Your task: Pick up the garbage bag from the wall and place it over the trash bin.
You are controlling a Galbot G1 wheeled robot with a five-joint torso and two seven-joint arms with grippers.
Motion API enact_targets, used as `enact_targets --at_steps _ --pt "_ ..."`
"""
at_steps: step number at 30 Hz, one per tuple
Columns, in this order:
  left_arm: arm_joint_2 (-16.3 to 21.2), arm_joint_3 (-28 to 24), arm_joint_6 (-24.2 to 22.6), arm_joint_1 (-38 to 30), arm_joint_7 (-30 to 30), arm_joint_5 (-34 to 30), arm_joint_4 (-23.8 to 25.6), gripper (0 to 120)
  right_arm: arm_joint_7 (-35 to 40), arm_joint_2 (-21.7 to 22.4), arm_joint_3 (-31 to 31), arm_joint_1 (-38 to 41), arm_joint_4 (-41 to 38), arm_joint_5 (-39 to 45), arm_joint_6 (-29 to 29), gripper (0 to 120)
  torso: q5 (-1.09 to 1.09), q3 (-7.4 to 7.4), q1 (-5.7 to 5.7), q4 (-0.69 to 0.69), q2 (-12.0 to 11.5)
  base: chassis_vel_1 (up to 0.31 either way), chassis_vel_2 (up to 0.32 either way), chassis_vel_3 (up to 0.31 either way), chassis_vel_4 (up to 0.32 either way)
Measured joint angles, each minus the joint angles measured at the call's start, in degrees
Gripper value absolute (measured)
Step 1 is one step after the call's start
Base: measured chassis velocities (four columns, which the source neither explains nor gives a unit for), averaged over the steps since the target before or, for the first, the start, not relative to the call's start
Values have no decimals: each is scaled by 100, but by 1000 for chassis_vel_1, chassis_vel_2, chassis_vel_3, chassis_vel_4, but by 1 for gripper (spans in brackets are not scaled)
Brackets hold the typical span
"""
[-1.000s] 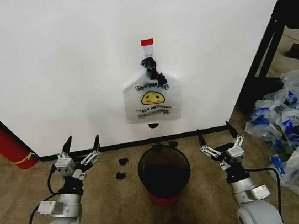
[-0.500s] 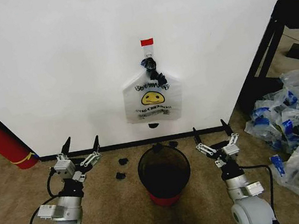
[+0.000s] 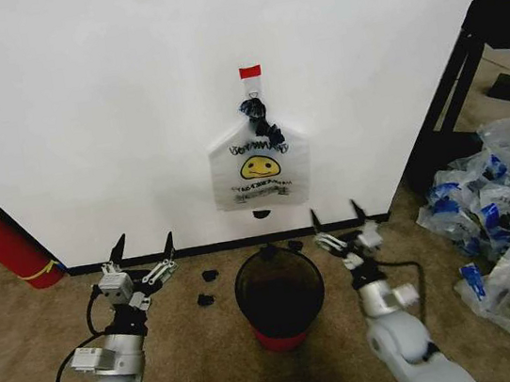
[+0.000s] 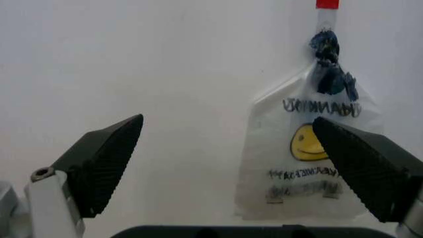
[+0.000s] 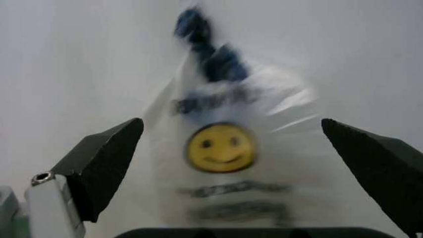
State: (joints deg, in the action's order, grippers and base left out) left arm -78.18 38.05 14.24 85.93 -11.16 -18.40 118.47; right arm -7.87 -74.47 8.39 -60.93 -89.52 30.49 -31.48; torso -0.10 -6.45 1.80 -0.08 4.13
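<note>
garbage bag [image 3: 260,167]: hangs flat on the wall [image 3: 101,108] under a red tape mark [image 3: 250,71], above the trash bin [image 3: 280,295] | right gripper [image 3: 338,222]: fingers spread wide, empty, beside the bin rim | left gripper [image 3: 144,252]: spread wide, empty, low near the baseboard

The garbage bag [image 3: 260,167], see-through with a yellow smiley, hangs flat on the white wall [image 3: 110,107] under a red tape mark. The red trash bin [image 3: 280,297] stands upright on the floor just below it, dark inside.
</note>
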Motion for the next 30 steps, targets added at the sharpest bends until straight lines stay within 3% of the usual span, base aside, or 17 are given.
enact_targets --at_steps 4,9,15,30 --pt "14 42 -2 18 2 11 -10 100 -103 -325 -559 866 716 432 -3 100 -2 0 0 -2 0 0 0 0 0" --pt "20 93 4 40 5 12 -27 100 -64 -711 -809 1610 1215 701 35 100 -5 0 0 1 0 0 0 0 0" --pt "0 153 77 76 14 17 -50 100 85 -1296 -956 2543 1923 1928 436 100 -1 0 1 -1 -1 0 0 0 0" --pt "-78 131 206 116 25 73 -124 100 498 -1229 -634 2755 1739 2487 833 100 0 1 0 -2 0 0 0 0 0"
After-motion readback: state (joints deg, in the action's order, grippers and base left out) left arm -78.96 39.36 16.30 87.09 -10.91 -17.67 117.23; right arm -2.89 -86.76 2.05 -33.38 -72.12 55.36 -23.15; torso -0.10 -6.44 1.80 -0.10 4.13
